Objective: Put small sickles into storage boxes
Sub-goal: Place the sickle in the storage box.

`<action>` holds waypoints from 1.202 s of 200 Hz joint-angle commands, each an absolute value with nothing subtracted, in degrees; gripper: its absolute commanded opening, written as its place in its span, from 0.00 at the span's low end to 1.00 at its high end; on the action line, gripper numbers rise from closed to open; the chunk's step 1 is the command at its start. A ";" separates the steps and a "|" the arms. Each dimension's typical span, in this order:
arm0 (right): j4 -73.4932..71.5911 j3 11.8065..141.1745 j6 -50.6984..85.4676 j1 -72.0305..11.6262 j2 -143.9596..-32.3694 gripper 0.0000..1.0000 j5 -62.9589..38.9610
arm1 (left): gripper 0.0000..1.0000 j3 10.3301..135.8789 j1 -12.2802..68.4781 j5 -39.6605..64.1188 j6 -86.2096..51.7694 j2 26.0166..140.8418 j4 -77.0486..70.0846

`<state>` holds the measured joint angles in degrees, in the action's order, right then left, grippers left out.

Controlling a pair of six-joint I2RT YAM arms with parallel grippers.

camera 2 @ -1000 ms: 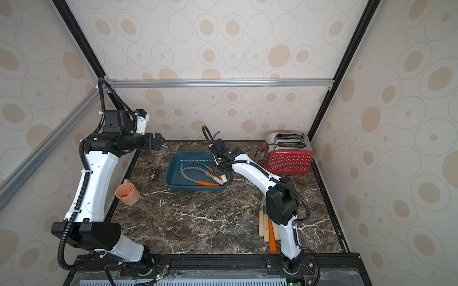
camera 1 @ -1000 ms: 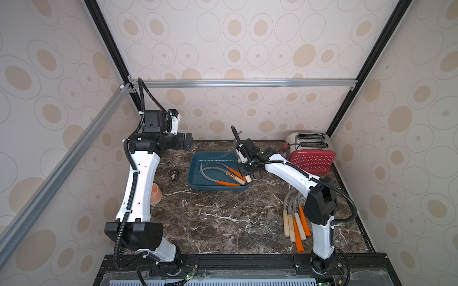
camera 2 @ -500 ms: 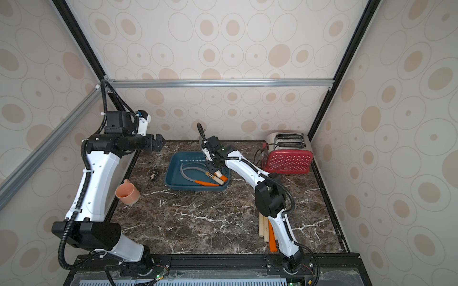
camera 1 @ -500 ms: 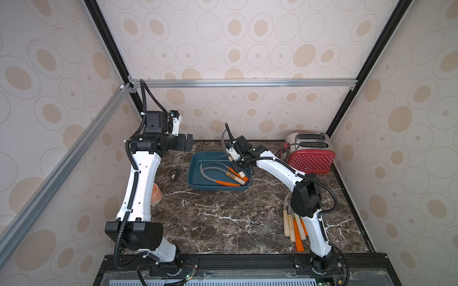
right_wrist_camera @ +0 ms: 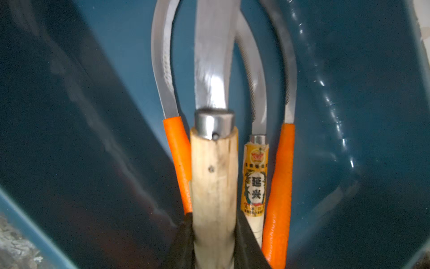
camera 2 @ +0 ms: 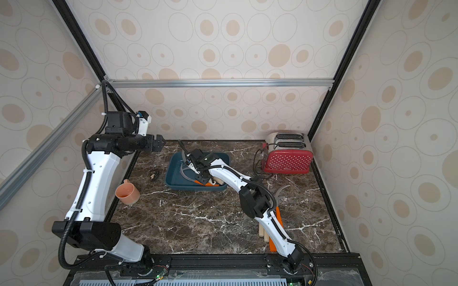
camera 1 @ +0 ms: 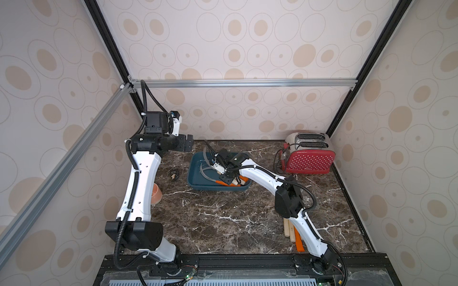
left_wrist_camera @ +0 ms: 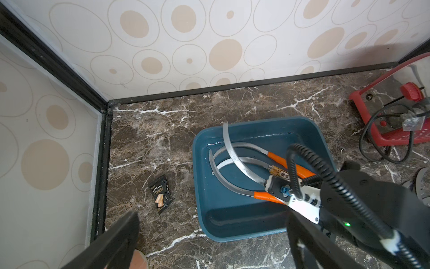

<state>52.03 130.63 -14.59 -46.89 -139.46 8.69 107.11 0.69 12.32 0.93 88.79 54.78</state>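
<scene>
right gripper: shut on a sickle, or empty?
Shut on a sickle. In the right wrist view the right gripper has its jaws clamped on both sides of the pale wooden handle, over the blue tray.

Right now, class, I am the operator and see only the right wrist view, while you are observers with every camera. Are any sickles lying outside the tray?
Observer: Yes. Several sickles lie on the table beside the base of the right arm, partly hidden by it.
Operator: Where is the other end effector?
Observer: The left end effector is open and held high above the table, holding nothing.
Operator: Is anything loose near the tray?
Observer: A small black packet lies on the table beside the tray, on the left arm's side.
</scene>
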 commanded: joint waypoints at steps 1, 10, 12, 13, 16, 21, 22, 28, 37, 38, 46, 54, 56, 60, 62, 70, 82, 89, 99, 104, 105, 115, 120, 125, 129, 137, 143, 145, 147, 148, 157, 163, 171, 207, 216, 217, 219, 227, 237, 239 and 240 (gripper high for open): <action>53.10 133.24 -18.55 -47.44 -140.06 0.00 13.53 | 0.99 107.56 0.44 11.99 2.21 87.45 54.57; 53.01 133.33 -19.20 -47.66 -140.41 0.00 14.98 | 0.99 107.61 0.44 12.04 2.20 87.54 54.58; 52.89 133.33 -19.30 -47.71 -140.48 0.00 15.30 | 0.99 107.63 0.44 12.04 2.20 87.52 54.58; 52.90 133.33 -19.41 -47.72 -140.47 0.00 15.43 | 0.99 107.65 0.44 12.04 2.20 87.53 54.58; 52.80 133.41 -19.58 -47.77 -140.57 0.00 15.96 | 0.99 107.60 0.48 12.06 2.20 87.54 54.61; 52.79 133.46 -19.91 -47.81 -140.67 0.00 16.56 | 0.99 107.62 0.44 12.12 2.19 87.50 54.58; 52.80 133.48 -19.97 -47.81 -140.74 0.00 16.63 | 0.99 107.64 0.44 12.08 2.15 87.52 54.58; 52.77 133.56 -20.40 -47.96 -140.88 0.00 17.15 | 0.99 107.60 0.44 12.17 2.13 87.61 54.56; 52.43 133.59 -21.05 -48.07 -141.14 0.00 18.33 | 0.99 107.41 0.44 12.21 2.07 87.57 54.50; 52.36 133.59 -21.21 -48.08 -141.15 0.00 18.48 | 0.99 107.45 0.44 12.21 2.09 87.55 54.45; 52.01 133.68 -21.97 -48.34 -141.46 0.00 19.64 | 0.99 107.32 0.44 12.19 2.07 87.54 54.45; 51.62 133.67 -22.84 -48.61 -141.78 0.00 20.81 | 0.99 107.06 0.44 12.18 2.08 87.48 54.40; 51.60 133.68 -23.02 -48.72 -141.81 0.00 21.07 | 0.99 106.99 0.44 12.16 2.06 87.42 54.43; 51.41 133.68 -23.47 -48.81 -142.02 0.00 21.64 | 0.99 106.90 0.44 12.21 2.09 87.44 54.32; 51.41 133.68 -23.71 -48.85 -142.12 0.00 21.87 | 0.99 106.92 0.44 12.15 2.10 87.41 54.32; 51.20 133.68 -24.44 -49.13 -142.44 0.00 22.90 | 0.99 106.81 0.44 12.13 2.20 87.39 54.32; 51.18 133.61 -25.41 -49.41 -142.68 0.00 23.96 | 0.99 106.85 0.46 11.95 2.32 87.36 54.22; 51.17 133.53 -25.65 -49.56 -142.77 0.00 24.44 | 0.99 106.85 0.44 11.95 2.45 87.27 54.20; 51.17 132.98 -26.17 -49.82 -142.61 0.00 24.70 | 0.99 106.84 0.48 11.95 2.69 87.32 54.23; 50.92 132.45 -26.32 -49.77 -142.43 0.00 24.77 | 0.99 106.84 0.44 11.91 2.72 87.36 54.23; 50.86 132.36 -26.34 -49.80 -142.36 0.00 24.78 | 0.99 106.86 0.44 11.93 2.68 87.36 54.23; 50.30 132.01 -26.56 -49.83 -141.90 0.00 24.83 | 0.99 106.88 0.40 11.95 2.77 87.45 54.23; 50.03 131.13 -26.60 -49.86 -141.70 0.00 24.69 | 0.99 106.88 0.44 11.95 2.79 87.45 54.23; 49.86 130.04 -26.66 -49.81 -141.49 0.00 24.55 | 0.99 106.88 0.44 12.03 2.77 87.44 54.23; 49.63 129.81 -26.79 -49.82 -141.31 0.00 24.52 | 0.99 106.96 0.48 12.04 2.73 87.45 54.23; 49.47 129.73 -27.04 -49.84 -141.23 0.00 24.54 | 0.99 106.95 0.44 12.05 2.79 87.53 54.23; 49.41 129.57 -27.39 -49.87 -141.15 0.00 24.44 | 0.99 106.88 0.44 12.08 2.74 87.50 54.24; 49.31 129.49 -27.46 -49.84 -141.15 0.00 24.43 | 0.99 106.88 0.44 12.12 2.68 87.51 54.21; 49.26 129.47 -27.54 -49.84 -141.13 0.00 24.50 | 0.99 106.90 0.46 12.13 2.65 87.53 54.22; 49.24 129.47 -27.57 -49.84 -141.14 0.00 24.51 | 0.99 106.89 0.45 12.08 2.69 87.49 54.23; 49.27 129.46 -27.93 -49.84 -141.14 0.00 24.49 | 0.99 106.88 0.44 12.06 2.66 87.51 54.23; 49.22 129.46 -28.24 -49.85 -141.23 0.00 24.68 | 0.99 106.88 0.44 12.12 2.71 87.54 54.23; 49.22 129.56 -28.54 -49.91 -141.28 0.00 25.02 | 0.99 106.80 0.44 12.11 2.75 87.54 54.23; 49.30 129.73 -29.53 -49.89 -141.67 0.01 25.92 | 0.99 106.87 0.44 12.14 2.55 87.54 54.21; 49.35 129.81 -29.76 -49.92 -141.72 0.01 26.02 | 0.99 106.87 0.44 12.24 2.48 87.58 54.23; 49.28 129.86 -29.78 -49.92 -141.79 0.01 26.02 | 0.99 106.87 0.44 12.27 2.47 87.56 54.18; 49.30 129.83 -29.83 -49.86 -141.82 0.01 26.06 | 0.99 106.87 0.44 12.30 2.42 87.57 54.20; 49.23 129.81 -30.06 -49.87 -141.96 0.01 26.40 | 0.99 106.85 0.44 12.30 2.45 87.56 54.22; 49.47 130.10 -30.18 -49.91 -142.09 0.01 26.52 | 0.99 106.80 0.44 12.28 2.42 87.61 54.22; 49.46 130.10 -30.22 -49.85 -142.13 0.02 26.54 | 0.99 106.83 0.44 12.25 2.45 87.56 54.20; 49.43 130.09 -30.23 -49.84 -142.17 0.02 26.54 | 0.99 106.85 0.44 12.28 2.46 87.50 54.22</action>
<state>49.47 129.78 -28.62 -49.56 -142.19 25.34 106.61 0.69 12.32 1.30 88.79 54.46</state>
